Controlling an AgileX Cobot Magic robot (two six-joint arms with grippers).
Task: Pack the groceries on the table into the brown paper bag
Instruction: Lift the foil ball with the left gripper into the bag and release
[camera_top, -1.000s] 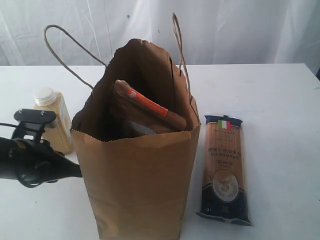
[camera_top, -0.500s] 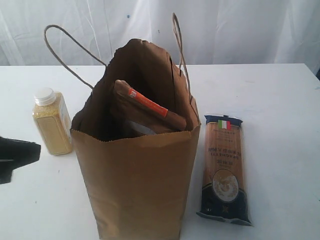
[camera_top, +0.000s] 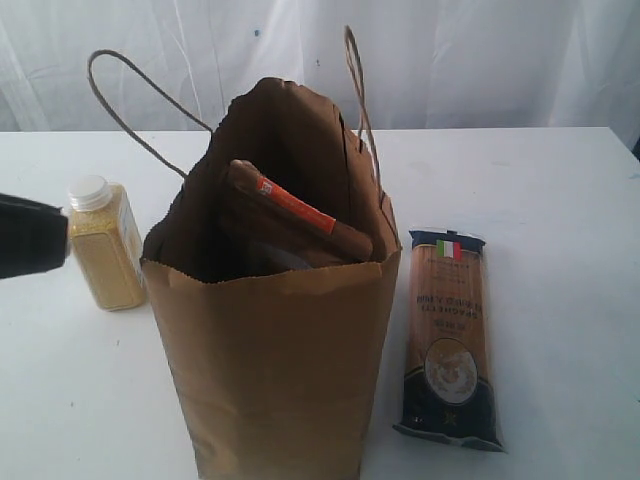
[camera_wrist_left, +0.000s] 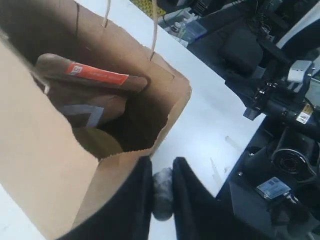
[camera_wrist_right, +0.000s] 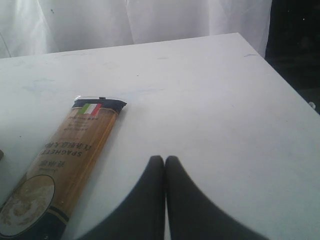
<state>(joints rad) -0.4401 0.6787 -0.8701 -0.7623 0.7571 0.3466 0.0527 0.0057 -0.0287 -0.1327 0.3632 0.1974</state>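
Note:
The brown paper bag (camera_top: 270, 360) stands open on the table (camera_top: 560, 200). The brown orange-labelled pouch (camera_top: 300, 215) leans inside it, and a dull yellow round top (camera_wrist_left: 97, 142) shows lower in the bag (camera_wrist_left: 45, 150). Left of the bag stands the yellow-grain bottle (camera_top: 105, 250) with its white cap. To the right of the bag the dark-blue spaghetti packet (camera_top: 448, 335) lies flat. My left gripper (camera_wrist_left: 162, 165) hovers beside the bag's rim, jaws a narrow gap apart, with only a grey blur in the gap. My right gripper (camera_wrist_right: 164, 160) is shut and empty, near the spaghetti packet (camera_wrist_right: 65, 165).
A white curtain (camera_top: 480, 60) hangs behind the table. Dark machinery (camera_wrist_left: 280, 100) sits past the table's edge in the left wrist view. The table's corner and edge (camera_wrist_right: 285, 85) lie well away from my right gripper. The bag's cord handles (camera_top: 355, 90) stick up above the rim.
My left arm pulled away from the bag's left side, went leftward almost out of the exterior view, and now shows higher up at the left edge beside the bottle. Nothing else moved.

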